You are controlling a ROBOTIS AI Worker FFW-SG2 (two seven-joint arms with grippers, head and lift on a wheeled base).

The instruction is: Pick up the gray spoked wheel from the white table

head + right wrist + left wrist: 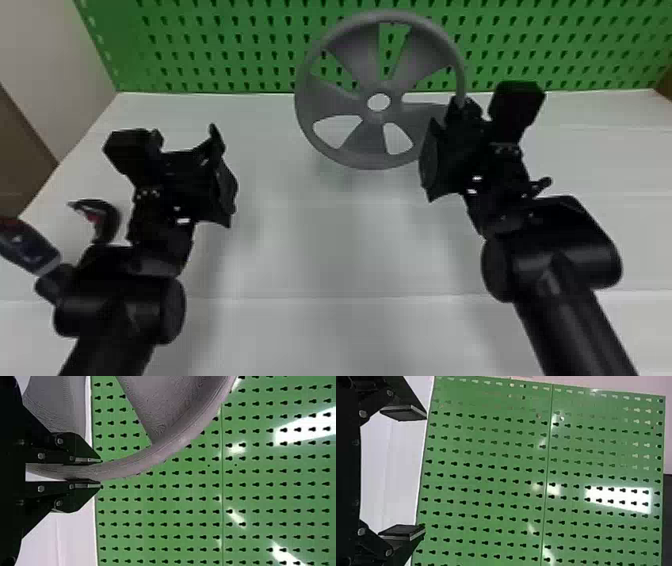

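The wheel (367,140) stands upright, apparently lifted above the counter (325,250), its rim pinched in the right tool (99,473). Left of the wheel, the left tool (425,472) is wide and empty. Pickup looks nearly done; holding it steady remains.

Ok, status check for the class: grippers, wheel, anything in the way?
Right gripper shut on gray wheel, left gripper open. Wheel upright, seemingly off the table. Hooked tool beside left arm, away from wheel.

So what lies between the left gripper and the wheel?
Only a bare stretch of white table lies between the left gripper and the wheel, as the head view shows.
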